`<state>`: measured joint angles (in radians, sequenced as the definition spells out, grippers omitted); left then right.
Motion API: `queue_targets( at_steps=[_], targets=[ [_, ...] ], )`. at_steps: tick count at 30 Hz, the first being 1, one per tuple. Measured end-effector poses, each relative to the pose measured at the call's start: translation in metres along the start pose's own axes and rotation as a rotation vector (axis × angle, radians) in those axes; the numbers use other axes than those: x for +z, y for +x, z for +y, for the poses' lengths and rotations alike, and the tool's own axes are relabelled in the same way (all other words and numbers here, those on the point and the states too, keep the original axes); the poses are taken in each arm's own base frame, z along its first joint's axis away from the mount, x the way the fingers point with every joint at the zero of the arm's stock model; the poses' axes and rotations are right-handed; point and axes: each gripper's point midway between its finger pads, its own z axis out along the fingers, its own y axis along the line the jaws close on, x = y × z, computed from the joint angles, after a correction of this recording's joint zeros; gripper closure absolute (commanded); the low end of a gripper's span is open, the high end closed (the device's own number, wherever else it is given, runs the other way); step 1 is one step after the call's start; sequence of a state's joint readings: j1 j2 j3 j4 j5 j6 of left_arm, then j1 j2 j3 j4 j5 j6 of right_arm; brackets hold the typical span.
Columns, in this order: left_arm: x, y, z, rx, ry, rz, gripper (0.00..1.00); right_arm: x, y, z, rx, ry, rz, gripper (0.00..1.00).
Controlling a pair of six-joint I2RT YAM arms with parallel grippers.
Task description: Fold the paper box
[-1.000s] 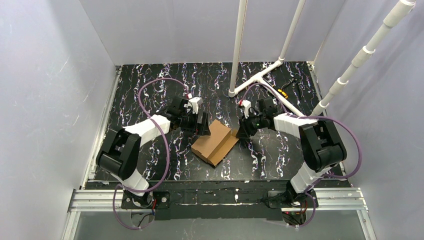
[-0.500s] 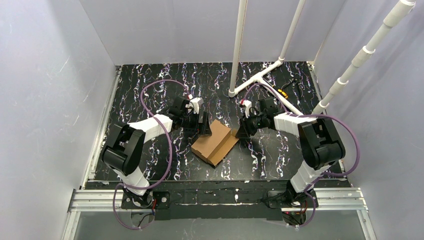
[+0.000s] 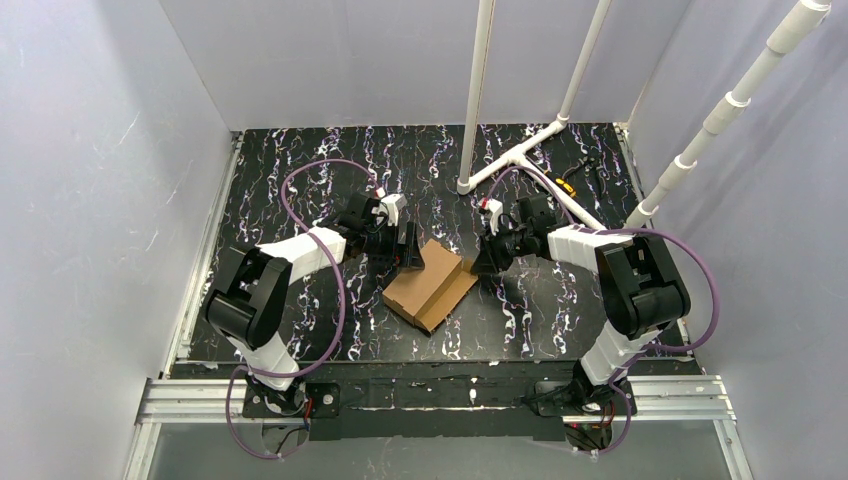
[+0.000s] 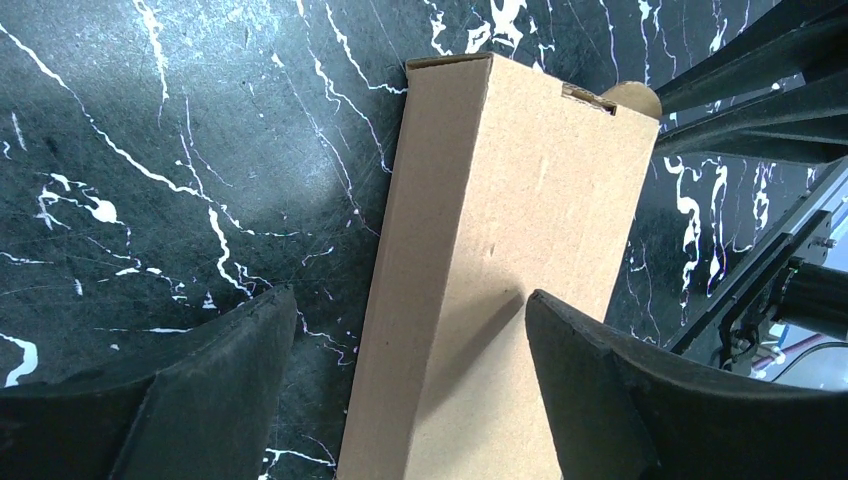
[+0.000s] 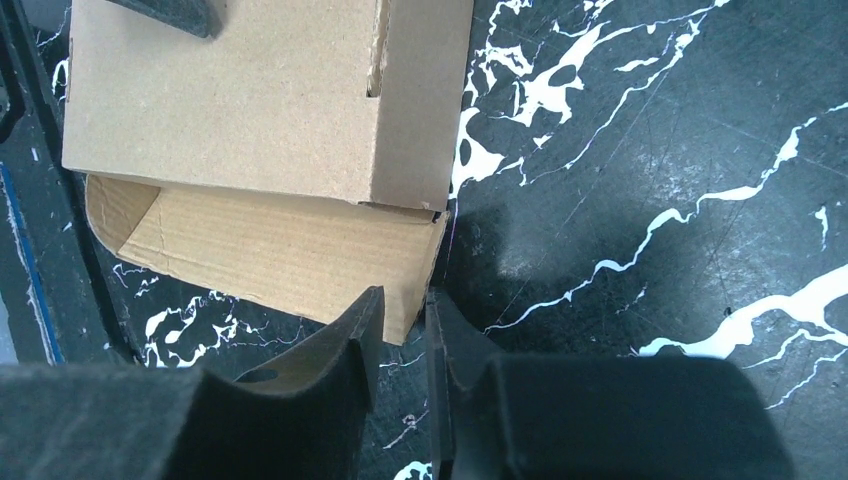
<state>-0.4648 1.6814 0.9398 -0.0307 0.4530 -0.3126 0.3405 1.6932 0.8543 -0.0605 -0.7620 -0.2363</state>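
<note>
The paper box (image 3: 430, 285) lies partly folded at the middle of the table (image 3: 300, 180). At its 10 o'clock the left gripper (image 4: 408, 305) straddles it, jaws wide. At 2 o'clock the right gripper (image 5: 405, 300) has its jaws nearly meeting around a flap corner; whether they pinch it, I cannot tell.

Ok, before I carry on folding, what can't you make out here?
Right wrist view: whether the right tool pinches the lower flap of the paper box; its fingers cover the contact.
Left wrist view: the box's near end, cut off by the bottom edge; the left tool straddles it open.
Top view: both tool tips, too small to read.
Top view: yellow item by the pipes, too small to identify.
</note>
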Motion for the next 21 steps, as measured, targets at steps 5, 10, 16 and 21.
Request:
queue_targets(
  at_steps=[5, 10, 16, 21],
  targets=[
    [0.000, -0.004, -0.002, -0.010, 0.002, -0.007, 0.21, 0.002, -0.001, 0.001, -0.012, -0.002, 0.001, 0.77],
    [0.005, -0.002, 0.001, -0.033, -0.006, 0.007, 0.25, 0.006, 0.001, 0.005, -0.032, -0.003, 0.013, 0.82],
    [0.006, -0.002, 0.001, -0.054, -0.006, 0.009, 0.27, 0.011, 0.003, 0.006, -0.067, 0.017, 0.034, 0.86],
    [0.006, -0.003, 0.001, -0.067, -0.008, 0.009, 0.29, 0.013, 0.004, 0.005, -0.076, 0.030, 0.043, 0.93]
  ],
)
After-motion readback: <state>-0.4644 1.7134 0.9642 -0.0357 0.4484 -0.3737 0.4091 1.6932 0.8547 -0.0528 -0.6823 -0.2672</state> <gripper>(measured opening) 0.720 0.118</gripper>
